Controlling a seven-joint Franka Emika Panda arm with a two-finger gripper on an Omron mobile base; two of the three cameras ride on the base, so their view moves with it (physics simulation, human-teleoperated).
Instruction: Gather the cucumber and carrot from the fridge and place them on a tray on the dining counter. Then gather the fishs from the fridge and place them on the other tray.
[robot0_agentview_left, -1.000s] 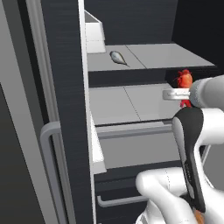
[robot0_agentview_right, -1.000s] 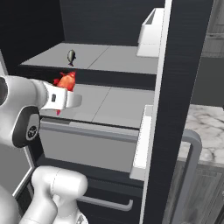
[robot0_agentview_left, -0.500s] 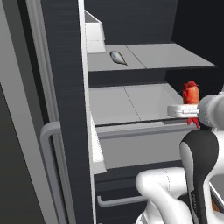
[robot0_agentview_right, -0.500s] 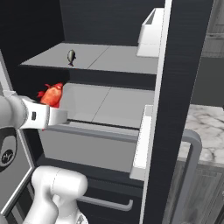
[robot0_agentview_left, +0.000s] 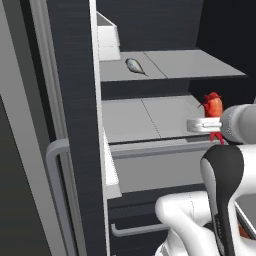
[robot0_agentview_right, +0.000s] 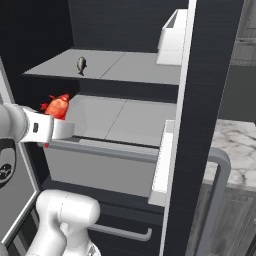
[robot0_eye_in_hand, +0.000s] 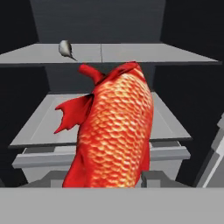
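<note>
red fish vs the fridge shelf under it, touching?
Apart. In the left base view the red fish sits in the gripper, out past the front edge of the shelf, with dark space beneath its tail.

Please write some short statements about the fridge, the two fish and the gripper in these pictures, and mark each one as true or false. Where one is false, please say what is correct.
1. The gripper is closed on the red-orange fish. True.
2. The silver-grey fish lies on the lower shelf. False: it lies on the upper shelf of the fridge.
3. The red-orange fish rests flat on a shelf. False: it is held up off the shelf, in front of the lower shelf.
4. The fridge door is open. True.
5. The two fish touch each other. False: they are well apart, one in the gripper and one on the upper shelf.
</note>
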